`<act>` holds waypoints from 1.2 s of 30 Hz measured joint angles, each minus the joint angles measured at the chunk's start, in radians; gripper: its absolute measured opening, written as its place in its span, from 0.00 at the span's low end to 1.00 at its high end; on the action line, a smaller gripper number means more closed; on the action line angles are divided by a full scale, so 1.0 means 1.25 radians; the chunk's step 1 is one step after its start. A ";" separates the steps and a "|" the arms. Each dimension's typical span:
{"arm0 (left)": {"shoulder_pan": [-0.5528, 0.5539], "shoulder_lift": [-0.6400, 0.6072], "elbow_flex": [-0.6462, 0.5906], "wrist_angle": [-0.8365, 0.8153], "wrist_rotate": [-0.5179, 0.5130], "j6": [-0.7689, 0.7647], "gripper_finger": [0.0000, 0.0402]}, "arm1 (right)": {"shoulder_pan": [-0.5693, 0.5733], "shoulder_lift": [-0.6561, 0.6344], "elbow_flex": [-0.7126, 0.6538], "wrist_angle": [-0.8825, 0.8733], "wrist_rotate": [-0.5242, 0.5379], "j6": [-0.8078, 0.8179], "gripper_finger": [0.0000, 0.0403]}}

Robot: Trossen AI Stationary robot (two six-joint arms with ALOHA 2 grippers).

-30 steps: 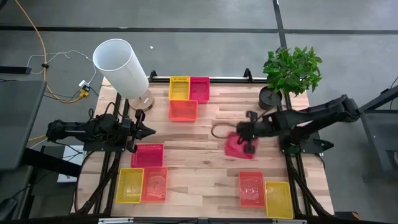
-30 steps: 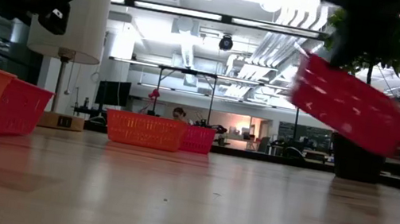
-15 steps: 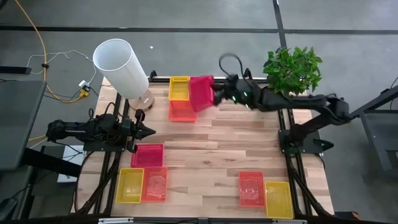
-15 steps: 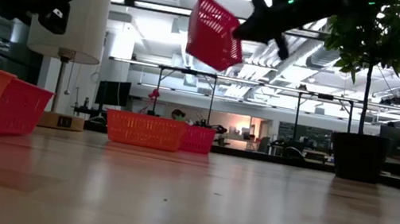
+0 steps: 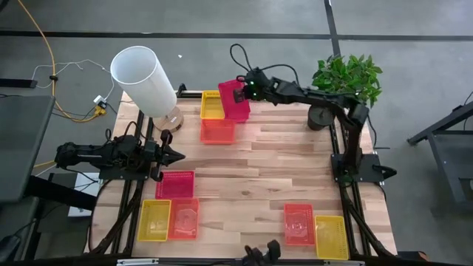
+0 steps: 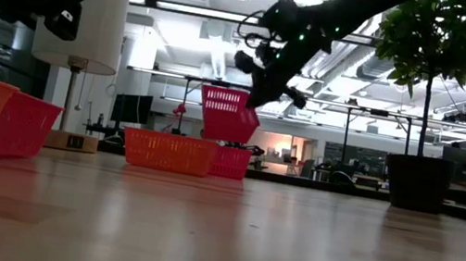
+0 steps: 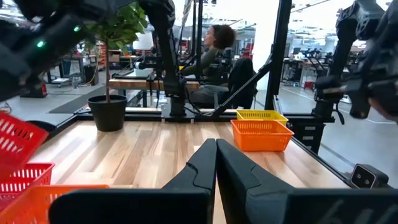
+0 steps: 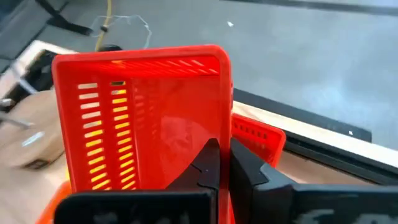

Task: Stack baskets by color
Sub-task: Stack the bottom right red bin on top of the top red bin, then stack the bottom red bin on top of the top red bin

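Magenta basket (image 5: 235, 100) hung gripped in right gripper (image 5: 244, 90) above far magenta one; left gripper (image 5: 179, 156) closed, idle left.

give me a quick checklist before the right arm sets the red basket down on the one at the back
1. Right end effector shut on the carried magenta-red basket: ok.
2. Carried basket over the target magenta-red basket at the back edge, matching colour: ok in the high view.
3. Carried basket level for nesting: not ok, it hangs tilted in the low view.
4. Carried basket clear of the target: ok, it hangs above it, not yet seated.
5. Neighbouring yellow basket and orange basket out of the drop path: cannot tell, they sit close beside the target.
6. Left end effector shut and parked at the left side, away from the stack: ok.
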 joint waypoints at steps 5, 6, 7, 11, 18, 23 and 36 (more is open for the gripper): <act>0.000 0.000 0.000 0.000 0.000 0.000 0.00 | -0.015 0.013 -0.019 -0.001 0.001 0.073 0.00; 0.000 0.000 0.000 0.000 0.000 0.000 0.00 | -0.016 0.014 -0.023 -0.003 0.003 0.086 0.00; 0.000 0.000 0.000 0.000 0.000 0.000 0.00 | -0.016 0.014 -0.027 -0.003 0.008 0.096 0.00; 0.000 0.000 0.000 0.000 0.000 0.000 0.00 | -0.017 0.014 -0.027 -0.007 0.012 0.138 0.00; 0.000 0.000 0.000 0.000 0.000 -0.001 0.00 | -0.010 0.014 -0.027 -0.014 -0.022 0.155 0.05; 0.000 0.000 0.000 0.000 0.000 -0.003 0.00 | -0.005 0.014 -0.028 -0.020 0.000 0.136 0.15; 0.000 0.000 0.000 0.000 0.000 -0.003 0.00 | 0.011 -0.060 -0.028 -0.023 0.000 -0.090 0.49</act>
